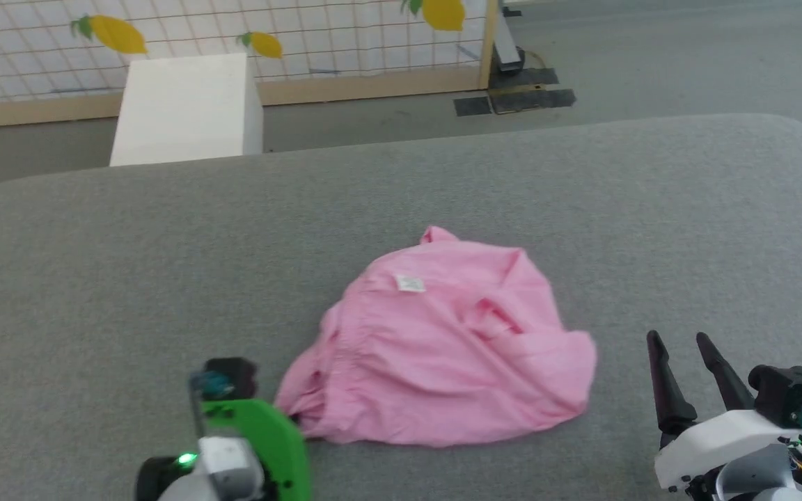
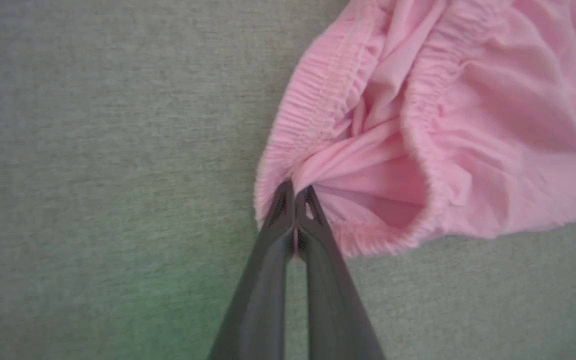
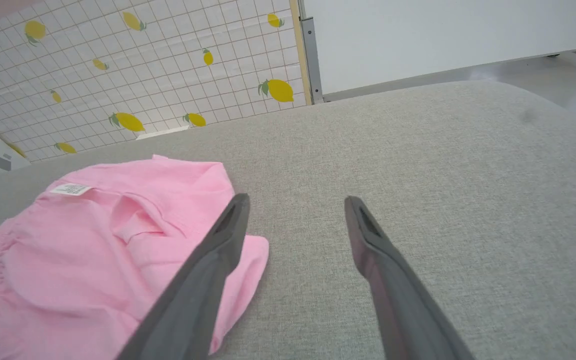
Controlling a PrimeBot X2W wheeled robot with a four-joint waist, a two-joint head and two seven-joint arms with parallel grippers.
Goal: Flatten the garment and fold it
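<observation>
Lab-like test space: grey fabric-covered table [image 1: 95,278], lemon-print grid partition [image 3: 118,75], white box [image 1: 185,104], bare floor [image 1: 651,56].

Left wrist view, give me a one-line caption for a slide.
Left gripper pinches the gathered edge of the crumpled pink garment on the grey fabric surface.

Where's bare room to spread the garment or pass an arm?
Free: the grey surface left of the garment, the far strip between it and the back edge, and the stretch around the open right tool. Crowded: near left, where the left tool is shut on the garment's gathered hem.
</observation>
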